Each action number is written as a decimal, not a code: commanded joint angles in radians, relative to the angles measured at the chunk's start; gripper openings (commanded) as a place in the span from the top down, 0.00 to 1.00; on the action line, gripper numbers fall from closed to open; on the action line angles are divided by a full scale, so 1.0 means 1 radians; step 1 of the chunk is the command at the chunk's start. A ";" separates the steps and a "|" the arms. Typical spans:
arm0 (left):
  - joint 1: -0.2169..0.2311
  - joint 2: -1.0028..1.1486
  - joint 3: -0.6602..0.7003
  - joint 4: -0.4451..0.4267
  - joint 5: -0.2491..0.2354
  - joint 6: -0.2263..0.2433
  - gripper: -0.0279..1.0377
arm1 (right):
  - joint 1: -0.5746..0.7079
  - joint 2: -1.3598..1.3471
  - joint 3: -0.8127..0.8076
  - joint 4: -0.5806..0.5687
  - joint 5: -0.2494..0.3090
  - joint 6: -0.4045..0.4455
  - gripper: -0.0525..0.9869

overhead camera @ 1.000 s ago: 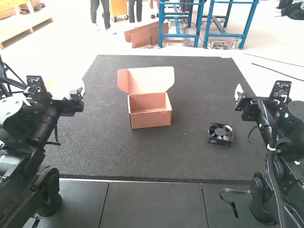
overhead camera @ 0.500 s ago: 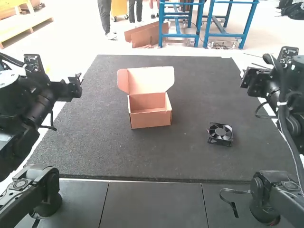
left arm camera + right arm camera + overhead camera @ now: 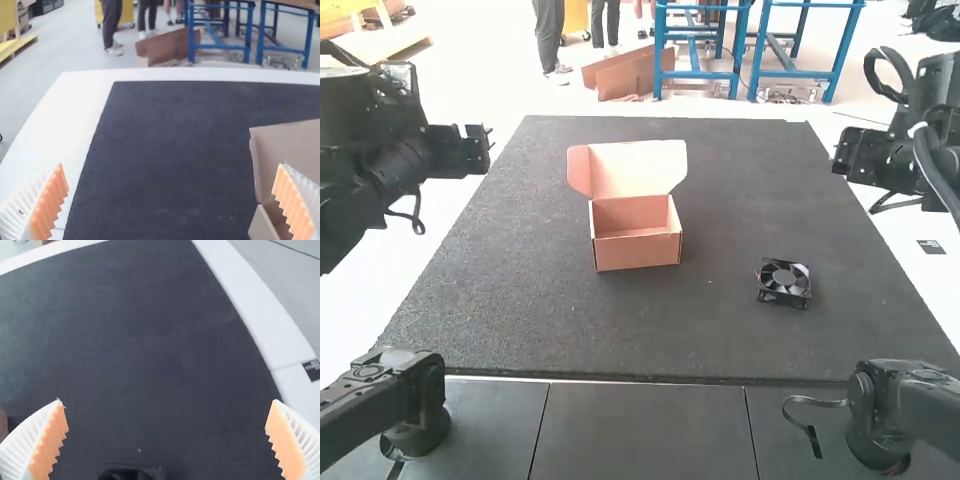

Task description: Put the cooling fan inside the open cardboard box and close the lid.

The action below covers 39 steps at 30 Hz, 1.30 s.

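An open brown cardboard box (image 3: 635, 232) stands mid-mat, its lid (image 3: 628, 168) tilted up at the back. The black cooling fan (image 3: 784, 282) lies flat on the mat, to the right of the box and nearer the front. My left arm (image 3: 380, 160) is raised over the mat's left edge, well apart from the box. The left gripper (image 3: 170, 210) is open and empty, with a corner of the box (image 3: 285, 145) beside one orange pad (image 3: 292, 207). High at the right edge is my right arm (image 3: 890, 160). Its gripper (image 3: 165, 440) is open and empty above the mat, and the fan (image 3: 130, 473) shows just below it.
The dark mat (image 3: 520, 280) covers most of the white table (image 3: 350, 300). A small black label (image 3: 931, 246) lies on the table past the mat's right edge. Bare mat surrounds the box and fan on all sides.
Both arms have lifted and drawn back toward the far corners of the mat, the left upward, the right slightly rightward. Box and fan have not moved.
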 commanded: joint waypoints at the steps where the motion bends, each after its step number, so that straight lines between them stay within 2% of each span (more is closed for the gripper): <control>1: 0.003 0.050 0.065 -0.071 -0.009 0.013 0.07 | -0.019 0.076 0.067 -0.039 -0.011 -0.064 0.08; 6: -0.009 0.123 0.080 -0.172 -0.014 0.039 0.07 | -0.030 0.194 0.151 -0.153 -0.014 -0.092 0.08; 9: -0.003 0.170 0.105 -0.232 -0.019 0.039 0.07 | -0.044 0.279 0.176 -0.238 -0.061 -0.096 0.08; 10: -0.003 0.181 0.117 -0.247 -0.019 0.039 0.07 | -0.050 0.299 0.179 -0.242 -0.072 -0.122 0.08; 13: -0.008 0.201 0.153 -0.258 -0.017 0.039 0.07 | -0.081 0.358 0.180 -0.277 -0.074 -0.188 0.08; 15: -0.009 0.219 0.174 -0.272 -0.017 0.039 0.07 | -0.099 0.412 0.183 -0.308 -0.094 -0.190 0.08; 20: -0.006 0.281 0.231 -0.321 -0.017 0.039 0.07 | -0.157 0.503 0.174 -0.323 -0.201 -0.087 0.08; 22: -0.005 0.293 0.248 -0.329 -0.014 0.039 0.07 | -0.180 0.529 0.168 -0.321 -0.229 -0.069 0.08; 24: -0.009 0.301 0.249 -0.327 -0.009 0.039 0.07 | -0.193 0.562 0.159 -0.323 -0.233 -0.061 0.08; 27: -0.009 0.304 0.251 -0.326 0.000 0.039 0.07 | -0.193 0.601 0.160 -0.344 -0.287 -0.061 0.08; 35: -0.009 0.304 0.249 -0.361 0.032 0.038 0.07 | -0.191 0.658 0.160 -0.346 -0.290 -0.073 0.08; 39: -0.008 0.304 0.251 -0.372 0.038 0.036 0.07 | -0.196 0.691 0.150 -0.343 -0.268 -0.073 0.08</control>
